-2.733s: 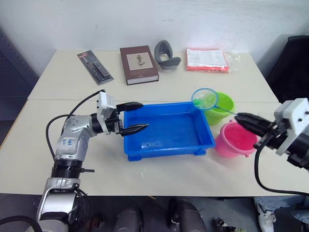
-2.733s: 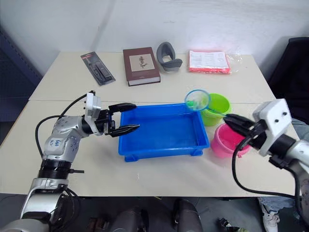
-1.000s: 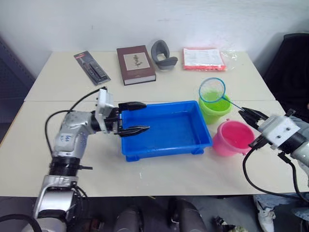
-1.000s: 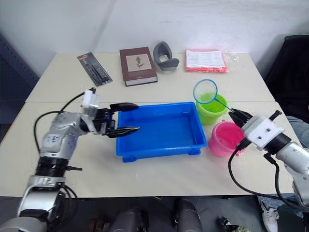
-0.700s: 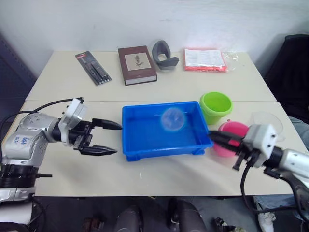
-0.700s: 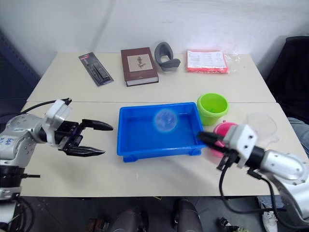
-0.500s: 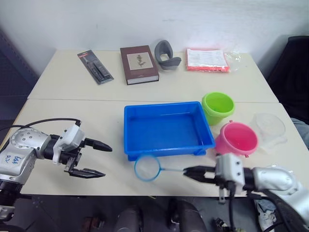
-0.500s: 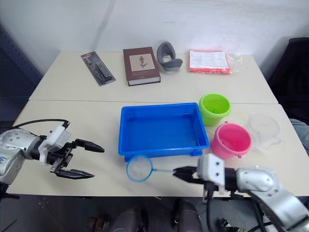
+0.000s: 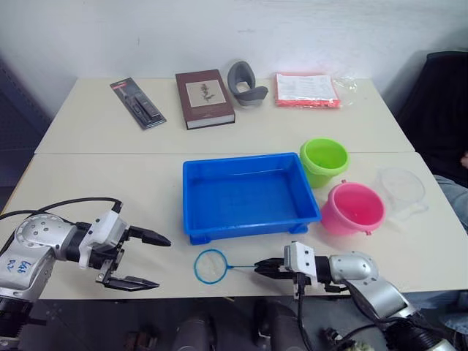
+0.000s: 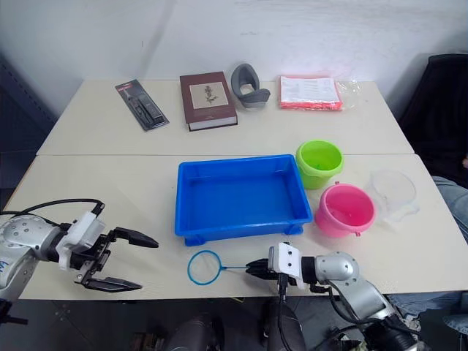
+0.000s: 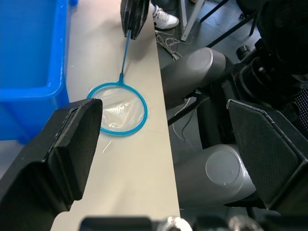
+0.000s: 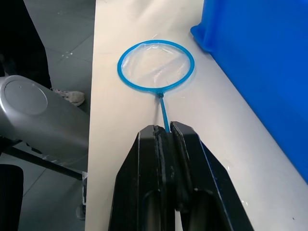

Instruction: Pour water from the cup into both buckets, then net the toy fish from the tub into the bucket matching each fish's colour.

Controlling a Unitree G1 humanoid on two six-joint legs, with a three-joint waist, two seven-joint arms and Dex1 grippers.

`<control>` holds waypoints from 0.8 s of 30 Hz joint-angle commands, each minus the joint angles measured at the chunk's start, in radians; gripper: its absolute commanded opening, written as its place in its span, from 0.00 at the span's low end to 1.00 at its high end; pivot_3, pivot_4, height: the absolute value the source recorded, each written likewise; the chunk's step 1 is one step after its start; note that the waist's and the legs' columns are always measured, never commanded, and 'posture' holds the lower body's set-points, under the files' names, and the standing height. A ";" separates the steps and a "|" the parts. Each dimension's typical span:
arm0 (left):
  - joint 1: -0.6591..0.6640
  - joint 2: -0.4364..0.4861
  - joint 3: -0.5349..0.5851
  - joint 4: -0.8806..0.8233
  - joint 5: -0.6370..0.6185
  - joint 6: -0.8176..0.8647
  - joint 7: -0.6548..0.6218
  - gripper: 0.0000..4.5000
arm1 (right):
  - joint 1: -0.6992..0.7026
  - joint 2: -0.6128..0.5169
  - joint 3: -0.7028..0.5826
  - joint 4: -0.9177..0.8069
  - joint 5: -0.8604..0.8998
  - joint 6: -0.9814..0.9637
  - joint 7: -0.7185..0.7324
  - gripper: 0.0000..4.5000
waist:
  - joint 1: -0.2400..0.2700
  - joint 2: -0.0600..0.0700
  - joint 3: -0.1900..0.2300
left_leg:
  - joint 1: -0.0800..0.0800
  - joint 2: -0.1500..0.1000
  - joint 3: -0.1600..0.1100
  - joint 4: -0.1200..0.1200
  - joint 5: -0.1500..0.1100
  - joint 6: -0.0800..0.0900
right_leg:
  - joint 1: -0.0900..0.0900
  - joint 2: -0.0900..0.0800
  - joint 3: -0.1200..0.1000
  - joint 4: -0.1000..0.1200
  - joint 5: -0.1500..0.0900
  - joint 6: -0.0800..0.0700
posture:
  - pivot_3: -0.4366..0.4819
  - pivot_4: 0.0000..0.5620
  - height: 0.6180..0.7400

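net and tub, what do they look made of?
Net: thin blue hoop and handle, probably plastic; sheer, crinkled clear mesh or film inside, can't tell which. Right gripper is shut on its handle. Tub: bright blue moulded plastic, slightly glossy, raised rim.

There aren't any fish in my blue tub (image 9: 251, 196), it's empty. The net handle (image 12: 163, 114) disappears between my right gripper (image 12: 166, 136) fingers, so its end is hidden. At the right edge, the clear cup (image 10: 393, 193) is hard to read against the table.
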 commanded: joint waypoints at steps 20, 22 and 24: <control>0.047 -0.077 0.126 0.326 0.263 -0.266 0.217 1.00 | 0.585 -0.228 -0.894 -0.497 0.267 0.037 0.076 0.99 | 0.021 0.000 -0.001 | 0.002 -0.001 0.002 -0.001 -0.001 0.000 | 0.001 -0.002 0.003 -0.002 0.000 0.000 | 0.48 0.27 1.00; 0.046 -0.093 0.139 0.352 0.277 -0.310 0.243 1.00 | 0.648 -0.220 -1.017 -0.460 0.270 -0.023 0.132 0.99 | 0.023 0.000 -0.001 | 0.003 -0.001 0.003 -0.002 -0.002 0.001 | 0.001 -0.003 0.002 -0.002 0.000 0.001 | 0.48 0.27 1.00; 0.052 -0.099 0.153 0.370 0.284 -0.350 0.257 1.00 | 0.712 -0.201 -1.106 -0.440 0.268 -0.057 0.172 0.99 | 0.023 -0.001 -0.001 | 0.004 0.000 0.003 -0.002 -0.002 0.002 | 0.001 -0.002 0.003 -0.004 0.000 0.001 | 0.48 0.27 1.00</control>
